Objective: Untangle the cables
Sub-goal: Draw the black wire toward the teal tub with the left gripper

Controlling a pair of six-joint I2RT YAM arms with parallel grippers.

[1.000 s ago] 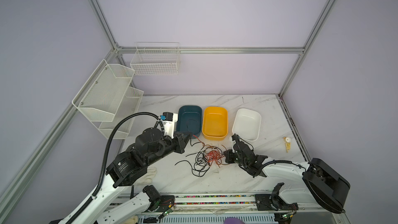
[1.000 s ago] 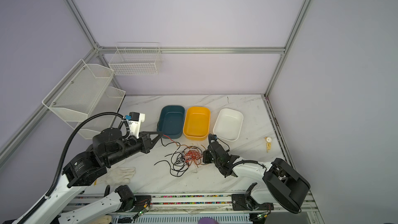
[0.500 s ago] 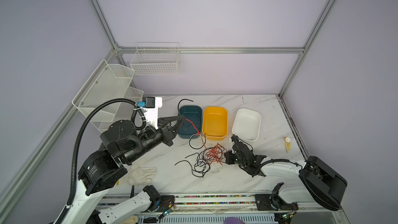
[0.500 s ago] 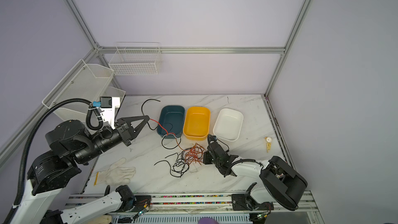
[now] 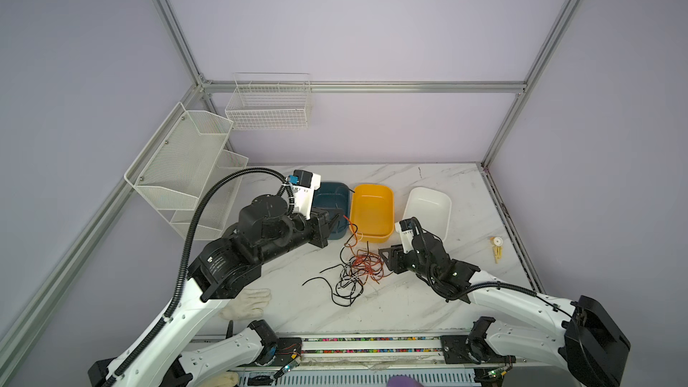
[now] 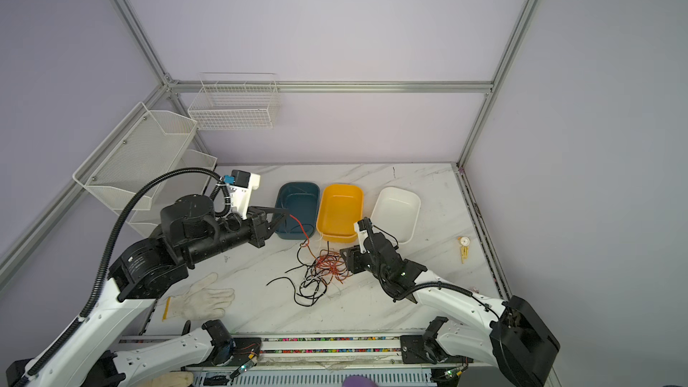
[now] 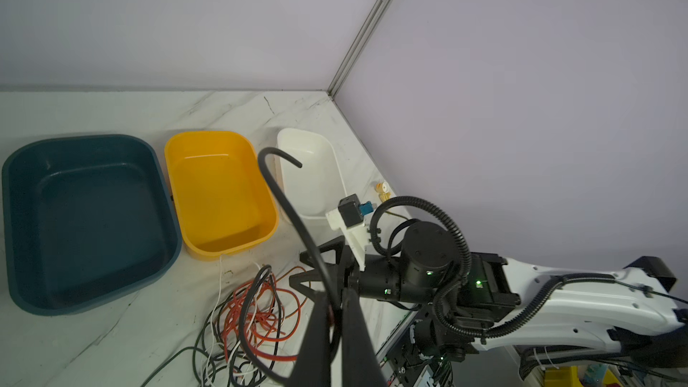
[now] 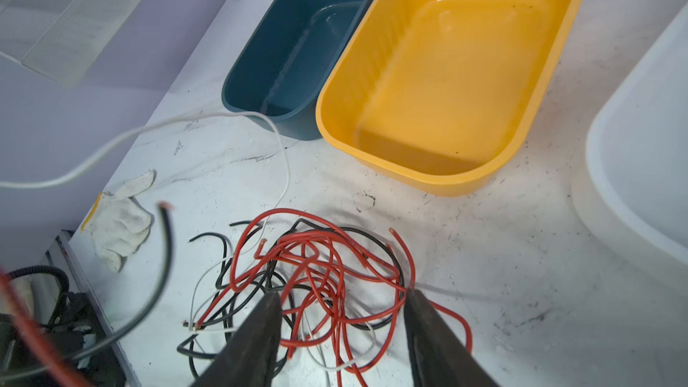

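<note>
Cables [image 7: 257, 314] pinched by left tool [image 7: 337, 303], clear in wrist view; right tool [image 8: 342, 294] spread.

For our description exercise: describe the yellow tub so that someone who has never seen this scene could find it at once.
On the marble table, three plastic tubs stand in a row behind the tangle of cables. The yellow tub is the middle one, between the dark teal tub and the white tub; it alone is bright yellow.

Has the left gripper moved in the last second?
Yes. In a top view the left gripper, shut on cables, was short of the blue bin, nearer the table's front edge; now it overlaps the bin's left wall.
</note>
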